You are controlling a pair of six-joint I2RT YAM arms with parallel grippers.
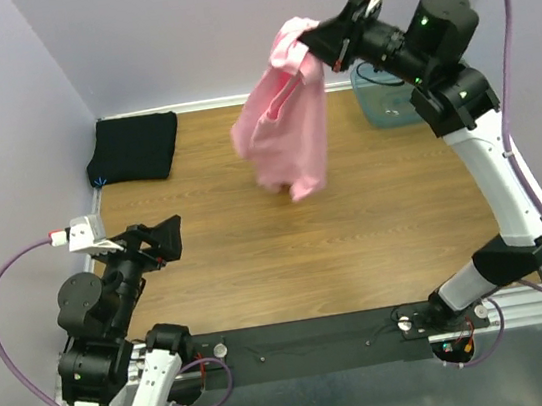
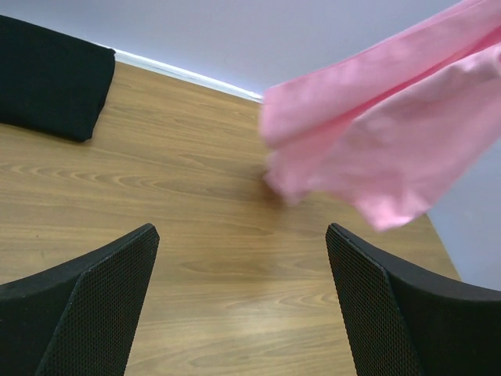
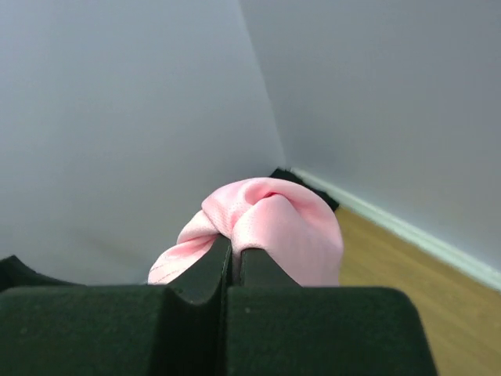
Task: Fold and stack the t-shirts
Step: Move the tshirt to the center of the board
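Observation:
The pink t-shirt [image 1: 285, 125] hangs in the air over the back middle of the table, bunched and held by its top. My right gripper [image 1: 314, 43] is shut on it, high above the table; in the right wrist view the cloth [image 3: 270, 223] bulges out past the closed fingers [image 3: 235, 254]. The shirt also shows in the left wrist view [image 2: 383, 149], its lower edge just above the wood. The black t-shirt [image 1: 135, 146] lies folded at the back left corner and shows in the left wrist view [image 2: 47, 74]. My left gripper [image 1: 165, 240] is open and empty, well above the table at the near left.
A translucent blue-green bin [image 1: 386, 101] stands at the back right, partly behind the right arm. Lilac walls close the table at the back and left. Bare wood [image 1: 337, 244] spreads across the middle and front.

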